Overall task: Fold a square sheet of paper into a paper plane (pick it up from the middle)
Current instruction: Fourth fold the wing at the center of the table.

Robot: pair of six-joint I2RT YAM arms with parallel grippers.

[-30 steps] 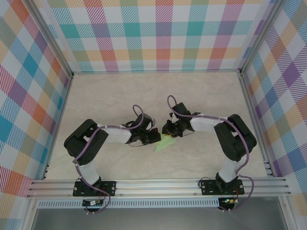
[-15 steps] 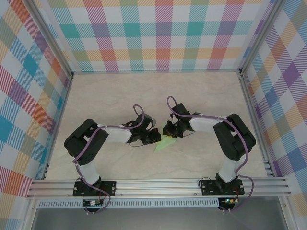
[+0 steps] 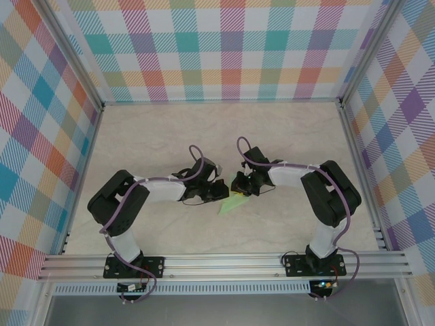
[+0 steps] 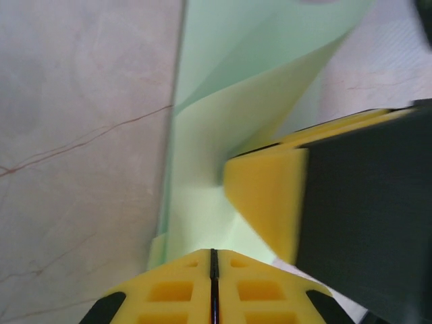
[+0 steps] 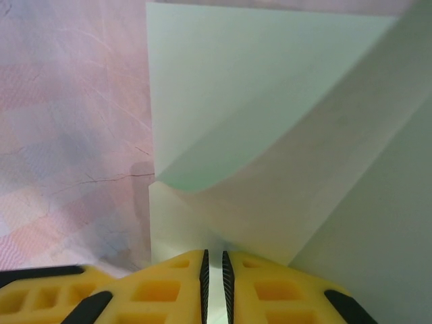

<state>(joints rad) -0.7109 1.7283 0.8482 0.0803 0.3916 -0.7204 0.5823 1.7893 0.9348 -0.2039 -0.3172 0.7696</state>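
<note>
While the square sheet of paper (image 3: pixel 233 202) lies half-creased at the middle of the table (image 3: pixel 156 136), flaps raised, both grippers are at it: left gripper (image 3: pixel 221 193) pads pressed together, right gripper (image 3: pixel 239 187) part open at a fold. No dart yet; most folding remains, I'd judge.

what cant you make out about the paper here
Top external: the paper is small, its upper part hidden under the left hand and right hand; creases unreadable.
Left wrist: whether the shut left hand pinches paper; its own pads cover the contact.
Right wrist: the paper's outline, cut off by the top and right edges.
</note>
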